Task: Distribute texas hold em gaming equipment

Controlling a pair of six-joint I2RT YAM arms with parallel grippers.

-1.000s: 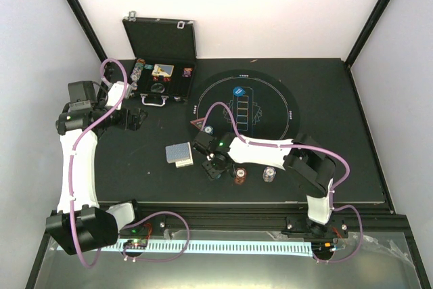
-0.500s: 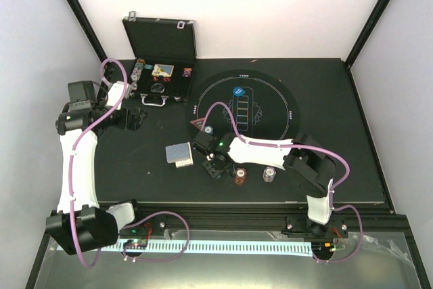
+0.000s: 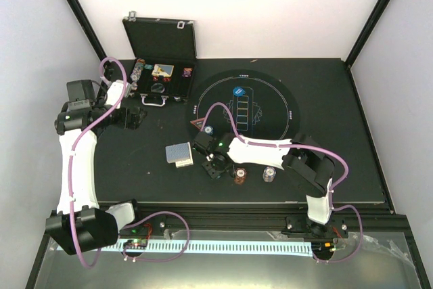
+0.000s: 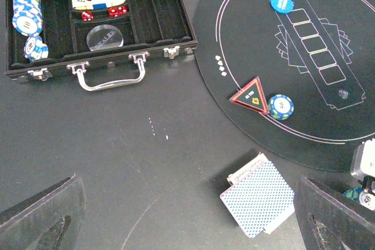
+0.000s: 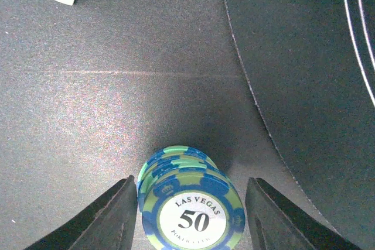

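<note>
Right gripper (image 5: 193,188) has barely shifted over the last second: its jaws straddle the teal chip stack (image 5: 188,212) at 7 o'clock off the mat (image 3: 284,93), pinch not discernible, so this stack is likely unsettled. Left gripper (image 4: 187,209) spread wide, empty. Counted: three stacks with red-brown stack (image 3: 239,175) and white stack (image 3: 269,175); one deck (image 3: 179,154), one triangle marker (image 3: 197,124), two blue discs (image 3: 238,91)

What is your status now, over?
Left pincer open, empty. Right pincer straddles chip stack, grip unclear. Cards lie apart, not blocking.
</note>
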